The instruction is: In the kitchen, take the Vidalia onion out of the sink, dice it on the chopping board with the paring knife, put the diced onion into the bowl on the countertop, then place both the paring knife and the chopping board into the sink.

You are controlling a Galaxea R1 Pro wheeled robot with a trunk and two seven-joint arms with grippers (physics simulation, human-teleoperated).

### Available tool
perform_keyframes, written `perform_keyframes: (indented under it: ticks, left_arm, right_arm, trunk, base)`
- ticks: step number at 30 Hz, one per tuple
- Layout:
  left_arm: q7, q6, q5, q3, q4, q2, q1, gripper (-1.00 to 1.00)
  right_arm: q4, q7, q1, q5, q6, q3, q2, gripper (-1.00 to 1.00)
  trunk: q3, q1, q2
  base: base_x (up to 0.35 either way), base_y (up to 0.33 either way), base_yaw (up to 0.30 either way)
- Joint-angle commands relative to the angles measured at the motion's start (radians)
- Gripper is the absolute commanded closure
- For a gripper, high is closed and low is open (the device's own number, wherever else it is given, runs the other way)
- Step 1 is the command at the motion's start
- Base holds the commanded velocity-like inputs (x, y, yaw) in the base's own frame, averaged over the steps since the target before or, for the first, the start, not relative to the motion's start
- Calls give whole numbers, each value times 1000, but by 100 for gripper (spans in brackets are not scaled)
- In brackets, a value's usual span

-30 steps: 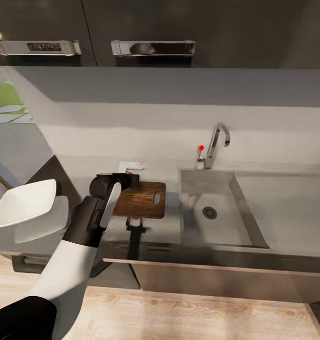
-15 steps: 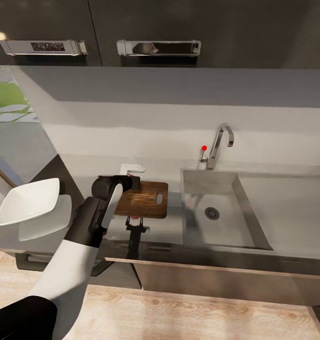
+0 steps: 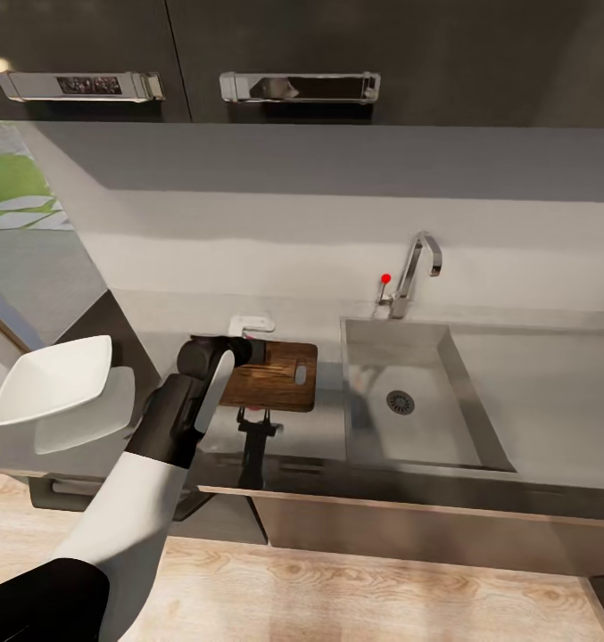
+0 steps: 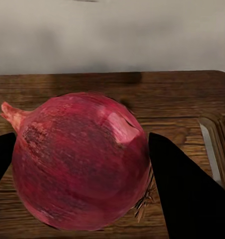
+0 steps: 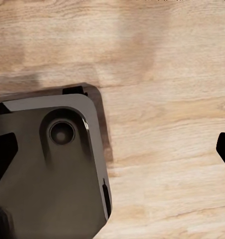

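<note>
**Desk:** Kitchen scene, biggest first?

**Photographer:** Across the head view, a long grey countertop (image 3: 315, 432). Set into it on the right, the steel sink (image 3: 426, 432), basin bare down to the drain. Left of the sink, the wooden chopping board (image 3: 279, 379), handle slot turned toward the basin. At the far left, well apart from the board, the white bowl (image 3: 52, 379).

**Desk:** And the arms?

**Photographer:** Reaching over the board's left end, the left gripper (image 3: 246, 349). Seen from its wrist camera (image 4: 82, 144), closed around the onion (image 4: 82, 159), one dark finger pressed to each side of the red bulb, board grain (image 4: 112, 84) directly beneath. Hard to say whether resting on the wood or held just above it. Hanging low over the pale wood floor beside the robot's dark base, the right gripper (image 5: 112, 149), fingers spread wide, holding nothing.

**Desk:** Smallest item?

**Photographer:** Just beside the board's near edge, what looks like the reflection of the onion and left gripper, a bit of red and a dark shape, too small to read clearly.

**Desk:** Stage of the job?

**Photographer:** By all appearances, out of the sink and being placed on the board; dicing not yet begun. Next, probably: set the bulb down flat, let go without rolling it, then pick up the knife by its handle, likely with the idle right arm.
</note>
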State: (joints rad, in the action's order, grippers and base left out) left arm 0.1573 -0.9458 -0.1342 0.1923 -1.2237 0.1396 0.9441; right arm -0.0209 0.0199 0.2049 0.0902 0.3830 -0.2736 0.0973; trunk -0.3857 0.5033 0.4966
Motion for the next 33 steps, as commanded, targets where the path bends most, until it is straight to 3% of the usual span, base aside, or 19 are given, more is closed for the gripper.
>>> perform_keyframes:
  ticks: [1,15,33]
  left_arm:
    - [8,-4,-8,1,0,0,1,100]
    - [8,-3,-10,1,15,0,1,100]
    - [8,-2,-10,1,43,0,1,100]
  right_arm:
    - [1,3,1,9,4,-9,1,-100]
    - [1,-5,1,9,4,-8,-1,-100]
    - [1,-6,1,8,2,-9,-2,-100]
  trunk:
    - [-1,0,1]
    - [-2,0,1]
    - [-23,0,1]
  base:
    - [0,0,0]
    - [0,0,0]
    - [0,0,0]
